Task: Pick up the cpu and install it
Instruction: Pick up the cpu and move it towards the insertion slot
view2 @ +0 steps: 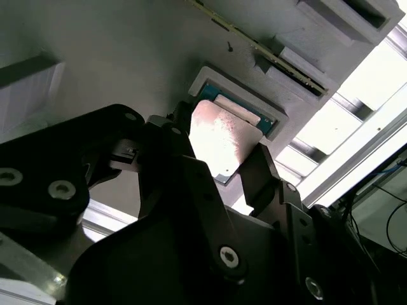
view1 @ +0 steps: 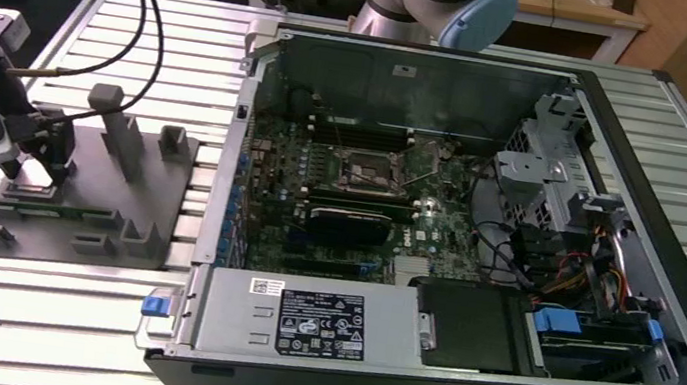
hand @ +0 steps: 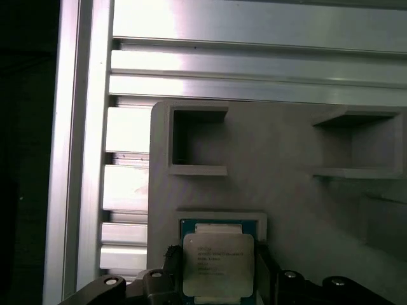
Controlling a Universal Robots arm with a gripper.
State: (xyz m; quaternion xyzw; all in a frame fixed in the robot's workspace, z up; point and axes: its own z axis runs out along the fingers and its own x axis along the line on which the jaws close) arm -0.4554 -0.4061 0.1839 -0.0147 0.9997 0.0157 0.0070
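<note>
- Fingers (view2: 170, 141) closing on the cpu (view2: 222, 140), one pad by each of two opposite edges, with the silvery top plate bare between them in both wrist views.
- The grip looks set to be centred. In the first wrist view the cpu (hand: 218, 264) sits square between my fingers (hand: 170, 259), with about as much plate showing past one as past the other. That's what I want, since an off-centre hold would let the chip swing.
- Pressure, I judge, should be just enough to hold. This is a thin flat part with a blue-green rim, and a hard squeeze on the edges could chip or bow it.
- Out to the pocket: the cpu is at its pale-rimmed recess (view2: 248, 95) in the grey tray (hand: 286, 190). I can't tell whether its underside is clear of the recess floor. The lift wants to be straight up and level, with no sideways drag against that rim.
- Wider now: in the exterior view my gripper (view1: 34, 173) is at the left of the frame, low over the tray (view1: 112, 210). Upright posts (view1: 119, 146) stand just beside it, so room is tight and a vertical path matters.
- Far across, at centre frame, the dark socket (view1: 366, 170) sits on the board inside the open computer case (view1: 623, 121), well apart from me. The chip must suit that socket as held, so no twisting in the grip.
</note>
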